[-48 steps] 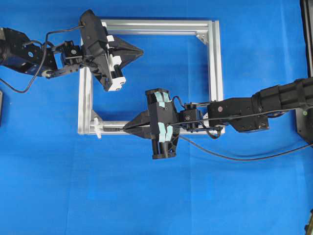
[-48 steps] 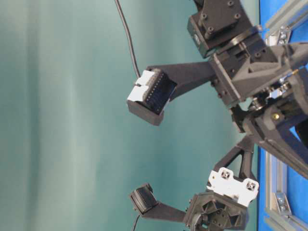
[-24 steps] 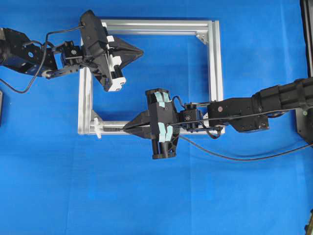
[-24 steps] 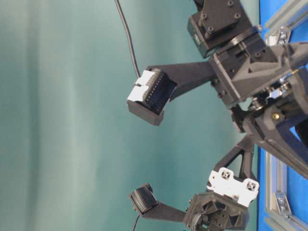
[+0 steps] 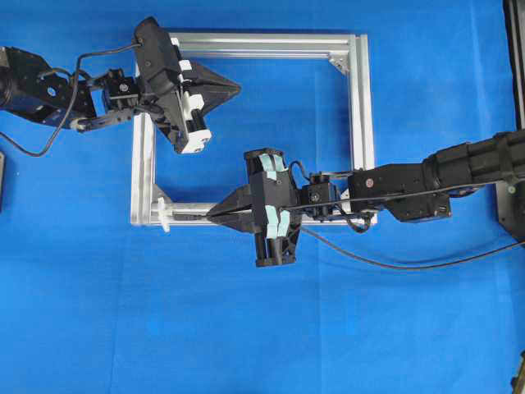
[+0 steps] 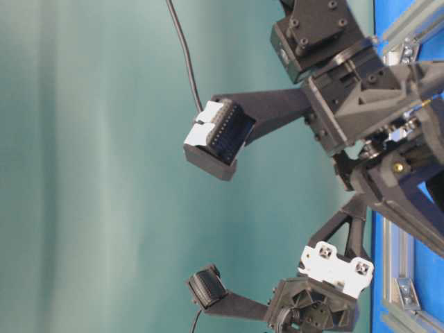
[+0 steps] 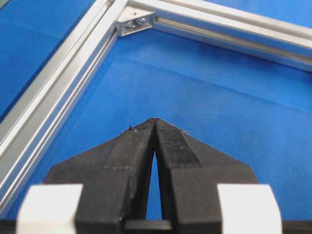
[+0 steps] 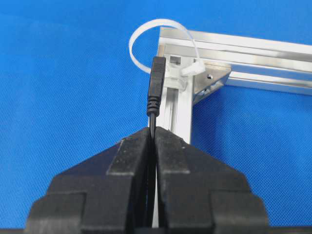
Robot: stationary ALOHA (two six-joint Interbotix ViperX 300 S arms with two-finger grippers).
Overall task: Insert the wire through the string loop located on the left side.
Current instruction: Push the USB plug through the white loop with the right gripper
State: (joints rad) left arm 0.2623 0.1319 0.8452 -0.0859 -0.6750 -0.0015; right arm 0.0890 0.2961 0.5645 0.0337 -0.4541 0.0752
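Nothing has moved since the earlier frame. The right gripper [image 8: 152, 134] stays pinched on the wire [image 8: 155, 90], plug aimed at the loop [image 8: 146, 36] on the frame [image 8: 229, 53] corner. The left gripper [image 7: 155, 124], clamped empty, waits clear.

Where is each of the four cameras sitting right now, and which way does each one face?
Overhead: above, looking straight down on the frame; both arms show.
Table-level: low, image turned sideways; arm links and wrist cameras fill it.
Left wrist: behind the left gripper, shut and empty, over blue cloth inside the frame.
Right wrist: behind the right gripper, holding the wire before the string loop.
Shared: overhead and right wrist both show that loop corner.
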